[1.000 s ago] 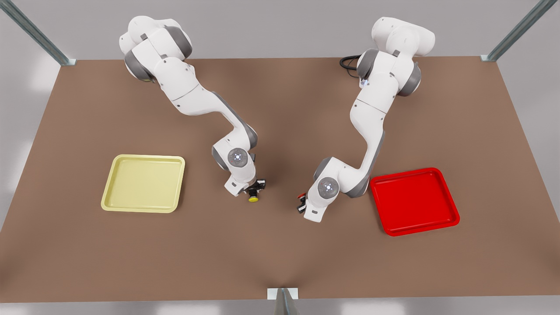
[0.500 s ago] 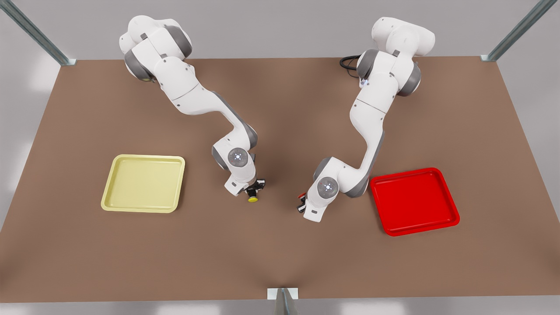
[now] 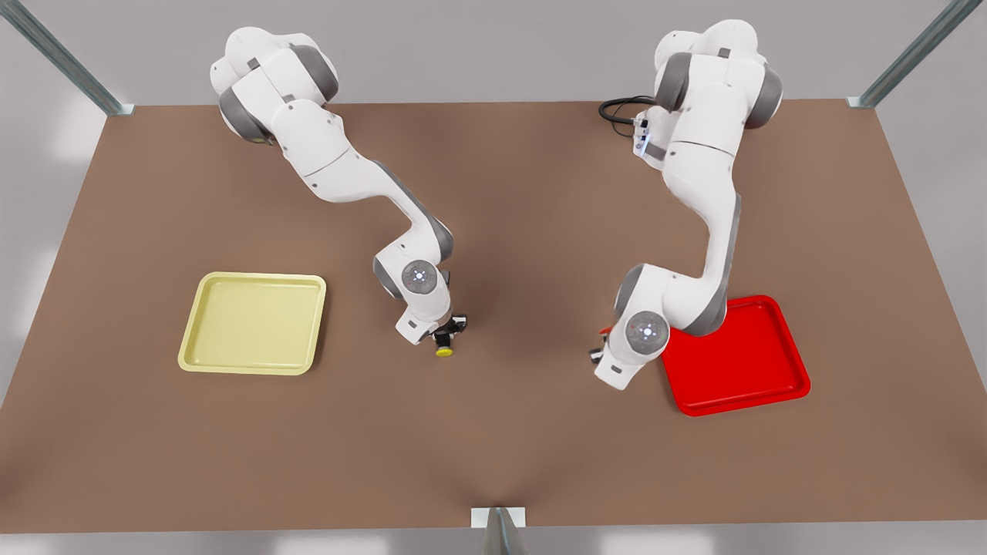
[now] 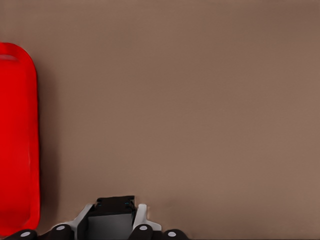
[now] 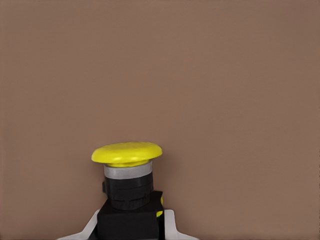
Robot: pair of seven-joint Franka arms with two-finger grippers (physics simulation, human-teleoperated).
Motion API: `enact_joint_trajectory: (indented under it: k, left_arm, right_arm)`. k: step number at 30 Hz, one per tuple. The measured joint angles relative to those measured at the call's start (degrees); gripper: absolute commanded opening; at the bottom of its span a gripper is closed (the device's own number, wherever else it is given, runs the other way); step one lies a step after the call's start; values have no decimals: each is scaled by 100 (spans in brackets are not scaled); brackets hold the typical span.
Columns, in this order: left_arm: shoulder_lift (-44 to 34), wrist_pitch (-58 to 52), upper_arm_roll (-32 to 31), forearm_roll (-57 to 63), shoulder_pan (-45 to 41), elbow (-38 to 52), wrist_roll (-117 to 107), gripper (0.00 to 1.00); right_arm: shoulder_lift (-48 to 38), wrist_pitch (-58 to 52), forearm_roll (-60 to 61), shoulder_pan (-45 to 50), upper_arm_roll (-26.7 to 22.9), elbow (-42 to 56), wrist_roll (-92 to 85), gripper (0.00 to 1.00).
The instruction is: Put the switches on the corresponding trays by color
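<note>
The yellow-capped switch (image 3: 445, 348) (image 5: 128, 170) hangs just above the table near the middle, and my right gripper (image 3: 446, 339) (image 5: 130, 225) is shut on its dark body. The pale yellow tray (image 3: 254, 322) lies some way off toward the front view's left. My left gripper (image 3: 600, 347) (image 4: 111, 222) is shut on the dark body of the red switch (image 3: 604, 334) (image 4: 111, 215). It hovers just outside the far left corner of the red tray (image 3: 740, 362) (image 4: 15, 140). The arm's wrist mostly hides that switch's red cap in the front view.
Both trays are empty. The brown table (image 3: 493, 447) is bare between and in front of them. A black cable (image 3: 617, 108) loops at the back by the base of the arm on the front view's right. Metal frame posts stand at the table's corners.
The left arm has swung toward the red tray with the red switch in its grip. The right arm with the yellow switch has stayed put.
</note>
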Motion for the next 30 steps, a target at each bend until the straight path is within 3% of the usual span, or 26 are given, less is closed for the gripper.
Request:
enact_joint_trajectory:
  k: [4, 10, 11, 12, 17, 19, 21, 24, 25, 28, 30]
  left_arm:
    - [-209, -13, 928, -299, 140, -300, 1700, 54]
    - [31, 102, 950, -442, 1147, -301, 3284, 57]
    - [71, 110, 950, -455, 1206, -301, 3389, 89]
    - [117, 96, 965, -471, 1212, -301, 3439, 100]
    - [125, 12, 968, -504, 1203, -301, 3441, 100]
    - [-147, -440, 976, -505, 1194, -287, 3432, 100]
    - [-422, -626, 977, -501, 1194, -261, 3420, 100]
    - [-1288, -741, 968, -475, 1138, -152, 3390, 100]
    - [-1644, -888, 907, -446, 1128, -109, 3379, 100]
    - [-2545, -1036, -594, -50, 1912, -133, 3156, 100]
    - [-2734, -1177, -884, 273, 2074, -160, 3107, 100]
  right_arm:
    - [-262, -51, -6, -56, 0, -174, -47, 51]
    - [-1731, -139, -483, -920, 1, -1765, -575, 51]
    - [-1970, -139, -561, -1167, 8, -2032, -797, 51]
    - [-2181, -124, -563, -1479, 9, -2285, -1176, 51]
    - [-2960, 7, -562, -2927, -9, -3410, -2869, 51]
    - [-3041, 27, -580, -3023, -687, -3607, -3839, 51]
    - [-3008, 220, -583, -3259, -746, -3765, -4161, 53]
    - [-2985, 218, -594, -3312, -756, -3763, -4153, 84]
    - [-2981, 222, -594, -3314, -756, -3753, -4153, 89]
    - [-2972, 224, -594, -3313, -756, -3735, -4153, 96]
    - [-3292, -65, -592, -3312, -764, -3517, -4321, 98]
